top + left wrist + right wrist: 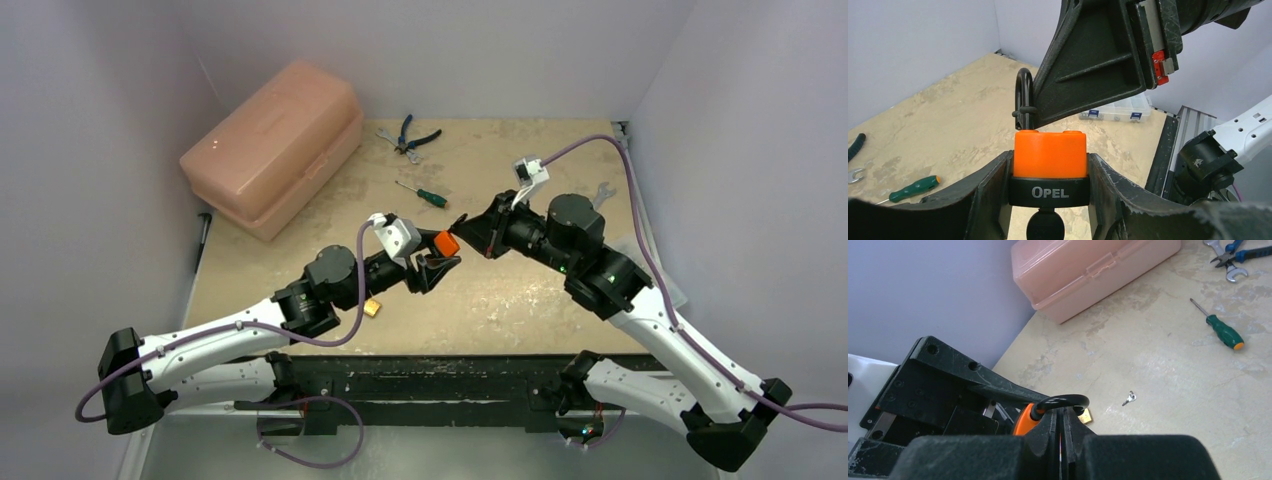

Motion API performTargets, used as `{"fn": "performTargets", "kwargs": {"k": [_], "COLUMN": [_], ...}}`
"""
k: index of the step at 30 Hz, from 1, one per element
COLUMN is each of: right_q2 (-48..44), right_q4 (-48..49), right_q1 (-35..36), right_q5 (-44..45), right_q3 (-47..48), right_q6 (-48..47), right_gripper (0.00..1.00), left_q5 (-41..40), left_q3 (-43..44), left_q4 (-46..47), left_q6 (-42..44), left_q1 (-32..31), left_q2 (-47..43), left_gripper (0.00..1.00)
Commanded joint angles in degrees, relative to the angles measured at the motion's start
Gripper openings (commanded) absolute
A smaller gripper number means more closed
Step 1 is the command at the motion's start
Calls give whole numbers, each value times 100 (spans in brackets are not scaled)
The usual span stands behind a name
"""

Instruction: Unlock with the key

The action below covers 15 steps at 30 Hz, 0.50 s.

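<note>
My left gripper (440, 258) is shut on an orange padlock (446, 243) and holds it above the table's middle. In the left wrist view the padlock (1049, 155) sits between the fingers with a black band marked OPEL, and a black key head (1045, 226) sticks out below it. Its black shackle (1023, 97) stands at the top left, with the right-hand hole apparently empty. My right gripper (463, 224) is shut, its tips poked under the shackle (1063, 401), which arches over them in the right wrist view (1060, 416).
A small brass padlock (373, 308) and a small silver key (1129, 398) lie on the table. A pink box (275, 145) stands at the back left. A green screwdriver (422, 194), pliers (415, 135) and a wrench (602, 192) lie further back. A clear organiser (1118, 111) sits at the right.
</note>
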Motion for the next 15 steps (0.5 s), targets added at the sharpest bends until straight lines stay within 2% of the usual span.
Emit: {"fn": "performTargets", "kwargs": {"k": [1,5,8,10,15], "right_q2": [53,-171,-379,-509,-685], "right_q4": [213,781,1099,1070,299], "right_q1": [-43,-37,-36,-36,-40], "right_q5": [84,-600,-1308,-1333,-905], "right_q3": [226,-34,-215,-278,-169], "right_q6": [-561,-1020,-1277,-1345,-1297], "right_gripper": [6,6,7,11,17], "left_q5": [993,1459,1449,1095,-571], "left_q3": [65,17,17,22,139], "left_q4": [802,940,795,655,335], "left_q6": [-211,-351,-303,-213,59], "left_q1": [-54,-53,-54,-53,-53], "left_q2": [-176,-183,-168,-156,-90], "left_gripper": [0,0,0,0,0]}}
